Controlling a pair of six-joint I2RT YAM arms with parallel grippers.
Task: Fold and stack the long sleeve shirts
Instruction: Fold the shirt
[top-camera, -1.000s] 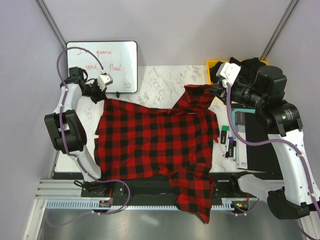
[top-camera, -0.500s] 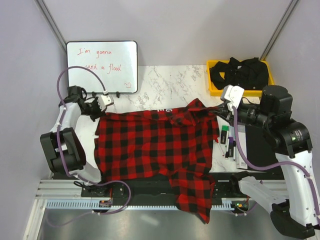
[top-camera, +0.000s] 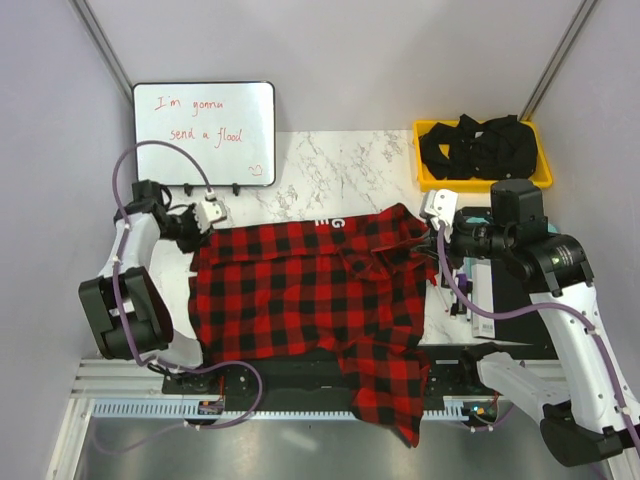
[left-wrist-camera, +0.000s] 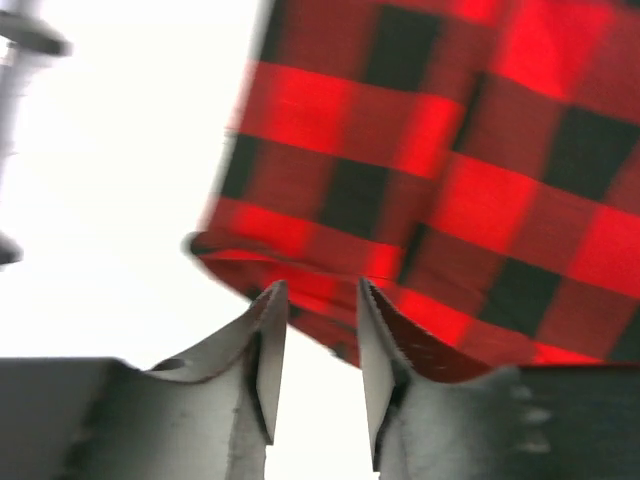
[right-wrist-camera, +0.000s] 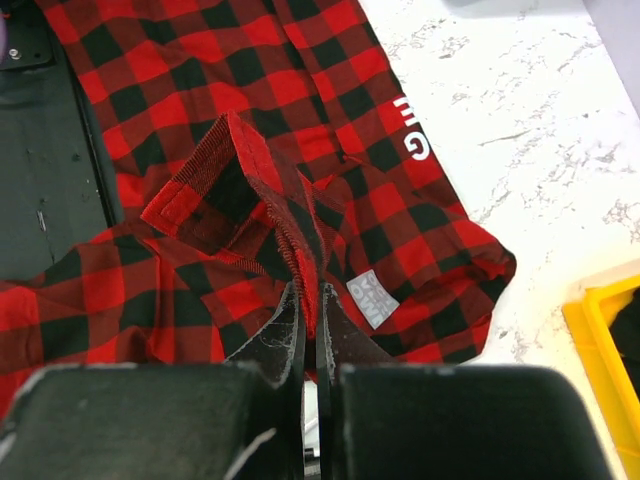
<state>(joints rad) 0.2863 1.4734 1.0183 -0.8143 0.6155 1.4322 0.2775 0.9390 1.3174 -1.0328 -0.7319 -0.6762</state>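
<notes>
The flannel shirt (top-camera: 310, 290) lies spread mid-bench (top-camera: 340, 165), a sleeve hanging over the lower edge. It looks soft, light and limp, best pinched at hems. The right gripper (right-wrist-camera: 310, 292) is clamped on a fold near the collar. The left gripper (left-wrist-camera: 318, 292) stands part open and empty at the upper-left hem. Bare marble lies above.

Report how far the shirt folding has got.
Done: the shirt is spread on the table. In hand: the right gripper pinches a raised fold of cloth; the left gripper stands open at a far corner. Left: the folds; a sleeve hangs over the near edge, and no stack shows.
</notes>
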